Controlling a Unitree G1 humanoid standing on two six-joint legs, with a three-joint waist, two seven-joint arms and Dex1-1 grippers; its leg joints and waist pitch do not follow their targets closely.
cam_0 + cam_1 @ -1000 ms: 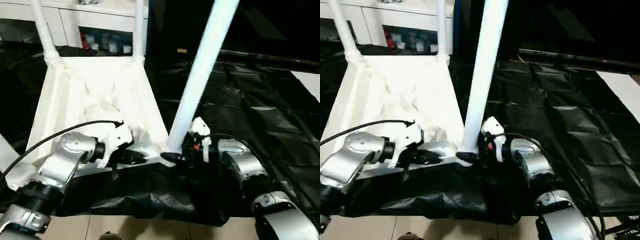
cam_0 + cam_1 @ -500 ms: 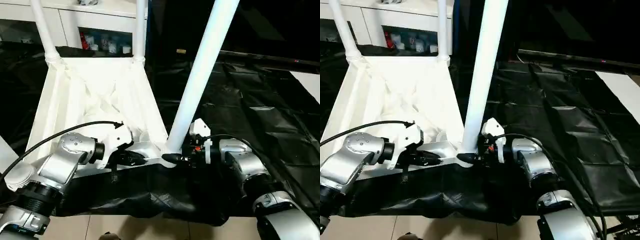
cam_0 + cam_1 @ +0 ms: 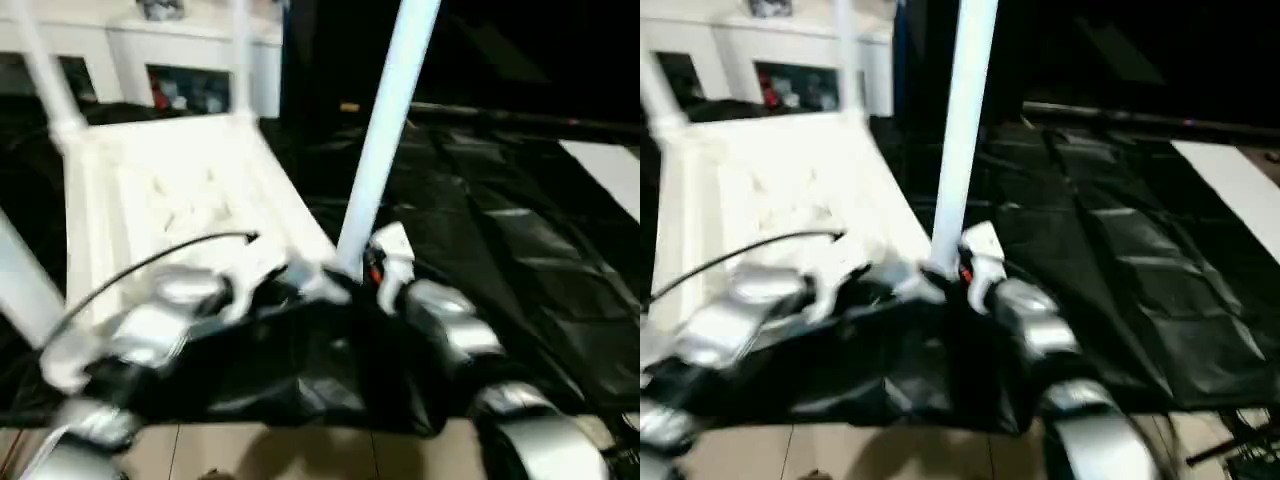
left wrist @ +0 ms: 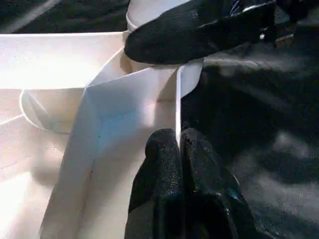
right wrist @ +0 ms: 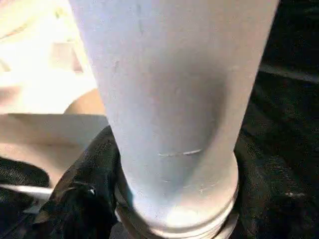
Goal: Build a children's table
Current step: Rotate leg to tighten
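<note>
Black fingers (image 4: 172, 164) of the left gripper (image 4: 178, 144) are pressed together on the thin upright rim of the white tabletop (image 3: 180, 190), which lies underside up on black sheeting (image 3: 520, 250). Just beside that pinch, at the tabletop's near corner, the right gripper (image 5: 169, 164) has its fingers (image 5: 87, 184) clamped around the base of a white leg (image 3: 385, 130) standing upright in the corner socket. Two further legs (image 3: 240, 60) rise from the tabletop's far corners, before a white cabinet (image 3: 200, 70).
</note>
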